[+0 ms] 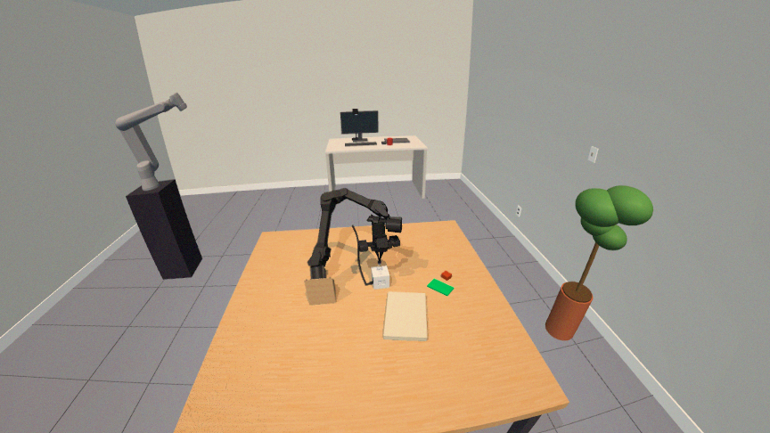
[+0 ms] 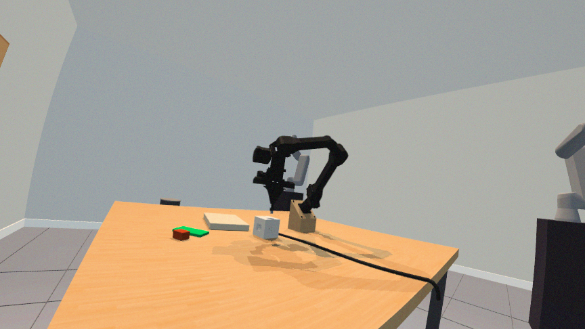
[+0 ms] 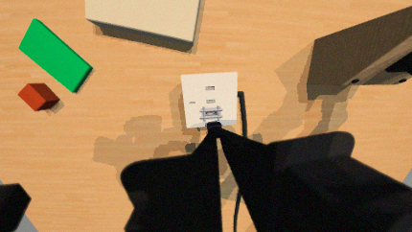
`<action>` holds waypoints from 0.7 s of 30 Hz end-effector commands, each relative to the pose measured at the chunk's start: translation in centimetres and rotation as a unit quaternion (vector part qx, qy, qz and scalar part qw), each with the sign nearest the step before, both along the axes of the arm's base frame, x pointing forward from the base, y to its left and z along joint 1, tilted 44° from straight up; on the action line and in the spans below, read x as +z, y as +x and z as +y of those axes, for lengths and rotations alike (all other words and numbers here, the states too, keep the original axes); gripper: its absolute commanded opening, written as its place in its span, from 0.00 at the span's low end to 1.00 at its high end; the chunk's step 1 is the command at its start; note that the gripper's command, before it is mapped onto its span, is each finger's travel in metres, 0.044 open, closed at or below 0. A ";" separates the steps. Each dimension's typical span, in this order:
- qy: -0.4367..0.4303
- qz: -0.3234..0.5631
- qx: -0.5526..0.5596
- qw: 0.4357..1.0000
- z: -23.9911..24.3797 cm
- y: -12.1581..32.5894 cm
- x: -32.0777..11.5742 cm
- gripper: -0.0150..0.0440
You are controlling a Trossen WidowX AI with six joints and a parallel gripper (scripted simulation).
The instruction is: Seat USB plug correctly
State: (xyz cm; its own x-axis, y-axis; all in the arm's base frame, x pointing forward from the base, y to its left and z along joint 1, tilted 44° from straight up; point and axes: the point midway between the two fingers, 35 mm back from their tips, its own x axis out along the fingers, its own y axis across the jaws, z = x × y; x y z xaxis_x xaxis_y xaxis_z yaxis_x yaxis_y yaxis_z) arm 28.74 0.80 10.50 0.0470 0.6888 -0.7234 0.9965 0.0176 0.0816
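Observation:
The white power cube (image 1: 380,279) (image 2: 265,228) (image 3: 225,88) stands on the table, with slots and a metal-edged outline on its top. My gripper (image 1: 379,261) (image 2: 271,208) (image 3: 217,133) points down over the cube and is shut on the USB plug. The plug's dark body (image 3: 214,126) shows at the fingertips in the wrist view, at the cube's lower edge there. In the exterior view a small pale tip (image 2: 271,212) sticks out below the fingers, with a gap between it and the cube's top. Which way round the plug faces is too small to tell.
A black cable (image 1: 359,261) (image 2: 355,258) (image 3: 243,112) runs from the cube's side. A beige slab (image 1: 405,315) (image 2: 226,222) (image 3: 148,16), a green plate (image 1: 440,287) (image 2: 191,231) (image 3: 55,55) and a red block (image 1: 446,274) (image 2: 181,234) (image 3: 37,96) lie nearby. The arm's wooden base (image 1: 320,291) (image 2: 301,221) stands beside the cube.

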 end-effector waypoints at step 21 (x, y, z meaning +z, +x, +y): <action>-0.002 0.007 -0.006 1.000 0.2 -0.1 -0.4 0.25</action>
